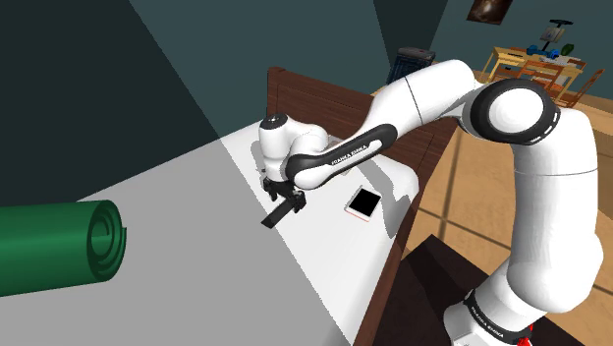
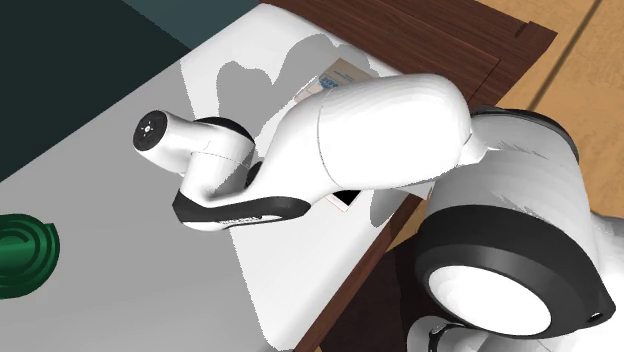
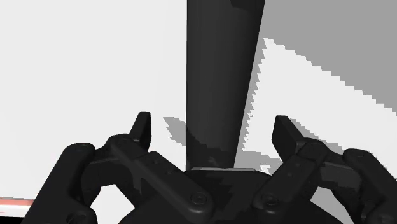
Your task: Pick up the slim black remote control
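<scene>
We see the gripper [image 1: 284,196] low over the white bed [image 1: 324,263], its jaws spread apart and closed on nothing. The remote [image 1: 279,214] lies flat on the bed right under it, a slim black bar set at a slant in the shoulder view. In the wrist view the remote [image 3: 219,76] runs lengthwise away from the gripper [image 3: 213,125], passing between the two fingertips [image 3: 141,126]. Bare bed shows on either side of it, so neither finger touches it and it is not held. A phone [image 1: 363,202] with a black screen and a pale rim lies flat near the remote, toward the shoulder view's right and apart from it. A green roll [image 1: 59,244] sits well off at the shoulder view's left edge, and we find the same roll [image 2: 22,255] at the second exterior view's left edge. There the white arm [image 2: 350,140] covers the middle of the bed
</scene>
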`<state>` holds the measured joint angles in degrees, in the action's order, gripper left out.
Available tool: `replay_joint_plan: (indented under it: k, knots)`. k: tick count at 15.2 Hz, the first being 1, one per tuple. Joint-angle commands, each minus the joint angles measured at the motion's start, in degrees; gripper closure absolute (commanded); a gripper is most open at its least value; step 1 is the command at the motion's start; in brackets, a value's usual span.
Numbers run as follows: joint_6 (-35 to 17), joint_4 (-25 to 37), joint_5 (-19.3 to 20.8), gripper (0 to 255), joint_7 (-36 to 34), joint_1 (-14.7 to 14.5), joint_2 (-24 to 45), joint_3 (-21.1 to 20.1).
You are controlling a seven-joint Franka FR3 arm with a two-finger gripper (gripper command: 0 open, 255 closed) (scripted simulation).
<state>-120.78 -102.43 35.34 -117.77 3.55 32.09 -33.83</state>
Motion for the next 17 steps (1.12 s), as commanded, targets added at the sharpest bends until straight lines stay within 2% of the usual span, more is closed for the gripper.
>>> replay_joint_plan:
  k: [1,2,11,17]
  knots:
    - [-0.15,0.38,0.32,0,-0.19,-0.26,0.59,0.22]
    - [-0.09,0.53,0.33,255,-0.13,-0.27,0.67,0.24]
    - [-0.14,0.39,0.32,255,-0.2,-0.25,0.59,0.2]
    - [2.69,1.1,-1.81,255,1.56,0.59,-2.13,-1.11]
